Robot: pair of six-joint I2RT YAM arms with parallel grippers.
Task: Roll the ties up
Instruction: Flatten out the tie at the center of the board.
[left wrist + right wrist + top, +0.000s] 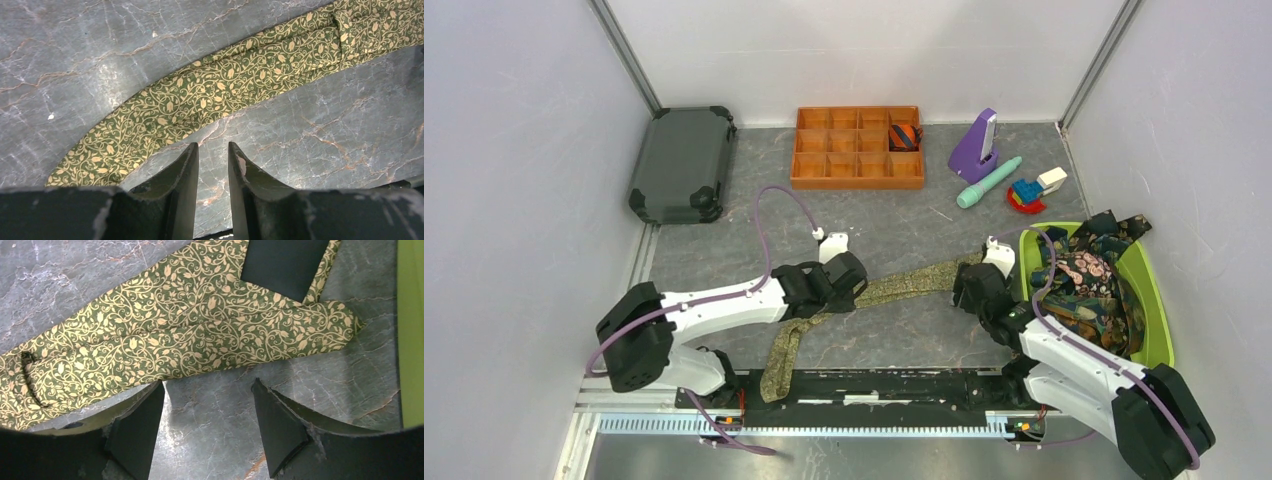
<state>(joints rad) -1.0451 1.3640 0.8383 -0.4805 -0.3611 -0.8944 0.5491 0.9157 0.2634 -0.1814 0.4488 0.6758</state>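
Observation:
The olive-green tie [904,285] lies flat across the table, running from beside the bin down to the front edge. It crosses the left wrist view [215,90], and its wide pointed end shows in the right wrist view [175,330]. My left gripper [856,283] [212,147] hovers at the tie's middle, jaws narrowly apart and empty, just beside the fabric. My right gripper [964,285] [207,385] is wide open and empty over bare table, just beside the wide end. More dark patterned ties [1084,280] are heaped in the green bin [1159,300]. A rolled orange-navy striped tie [905,136] sits in the orange organizer [857,170].
A black case [682,163] lies at the back left. A purple stand [974,145], a teal stick [989,182] and toy blocks [1034,190] are at the back right. The green bin's wall [411,330] is close on the right of my right gripper.

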